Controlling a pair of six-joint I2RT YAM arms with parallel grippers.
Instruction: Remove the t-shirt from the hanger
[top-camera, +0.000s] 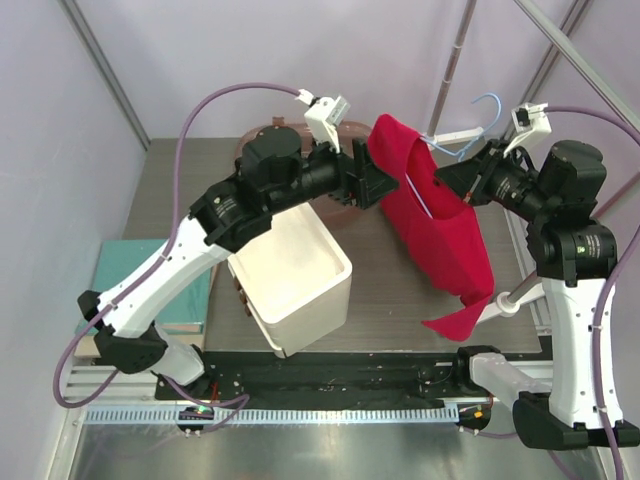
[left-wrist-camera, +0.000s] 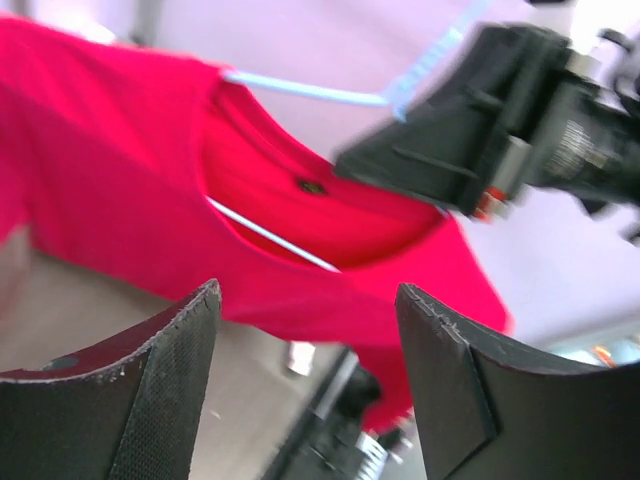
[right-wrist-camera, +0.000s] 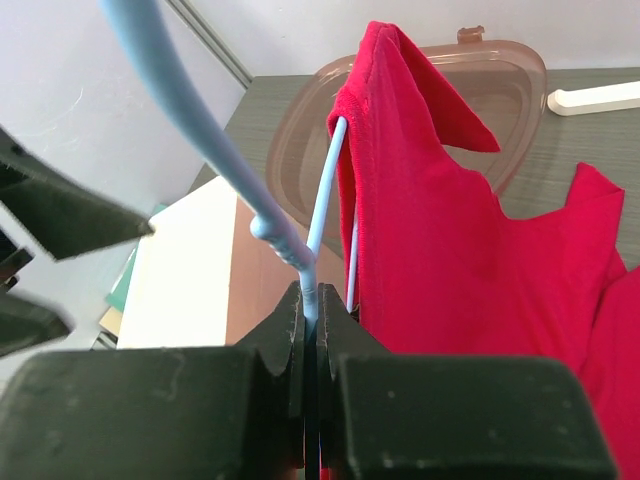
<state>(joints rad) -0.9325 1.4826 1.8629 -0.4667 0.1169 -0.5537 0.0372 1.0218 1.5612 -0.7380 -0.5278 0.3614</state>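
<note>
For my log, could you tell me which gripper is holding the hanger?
The right gripper, shut on the hanger; the left gripper is open, holding nothing.

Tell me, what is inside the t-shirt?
Inside the t-shirt, the hanger shows as a thin wire at the neck opening. Its other parts are covered by the fabric.

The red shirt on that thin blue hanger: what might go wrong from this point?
1. The right gripper pinches only the thin light-blue wire hanger; a tug on the bright red fabric t-shirt might twist or slip it loose.
2. The open left gripper faces the neckline, where wire crosses the cloth; closing there could catch wire along with fabric.
</note>
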